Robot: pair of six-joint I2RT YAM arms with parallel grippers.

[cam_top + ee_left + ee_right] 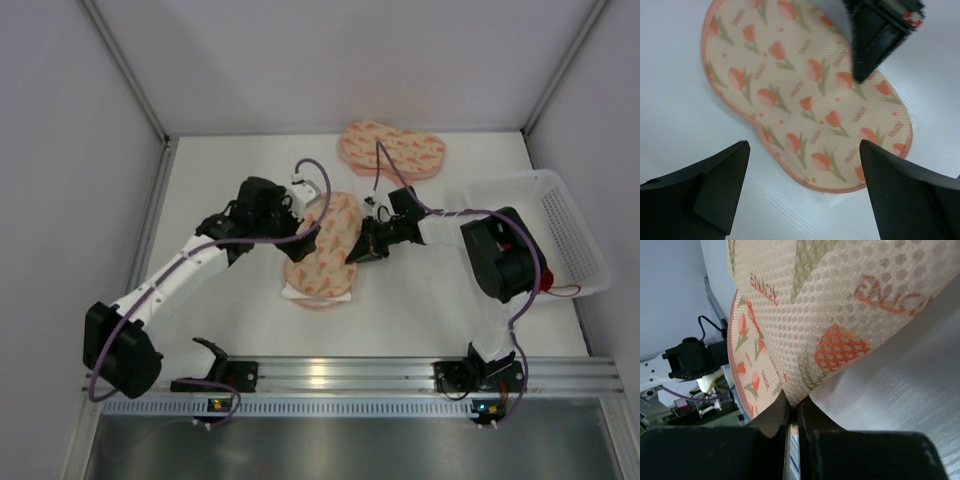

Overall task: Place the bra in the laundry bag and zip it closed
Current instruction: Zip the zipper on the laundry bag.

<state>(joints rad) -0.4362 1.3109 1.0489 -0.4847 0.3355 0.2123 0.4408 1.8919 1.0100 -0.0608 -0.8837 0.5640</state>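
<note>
While the small red lacy bra seems still to lie in the white basket at the right, partly behind the right arm, the peach-pink, figure-eight padded laundry bag (322,250) with its orange-red tulip print lies flat in the middle of the pale surface (420,310), one lobe toward the near left and the other toward the far right. Its two halves look laid together, though the zip itself cannot be made out. At the bag's right edge, about the waist, the right pincer (792,402) is closed tight on the rim, the mesh fabric nipped between its black fingers; whether the zip pull is in that pinch is hidden. Over the bag's far-left side the left pincer (804,144) hangs with its jaws wide apart, gripping nothing and touching nothing. Farther out, an identical tulip-printed pouch (392,150) lies at the far edge, well apart, and a white plastic mesh basket (575,235) stands at the right. By my judgement the opening step is in hand: next the left pincer should press or grip the bag to steady it while the right draws along the rim
</note>
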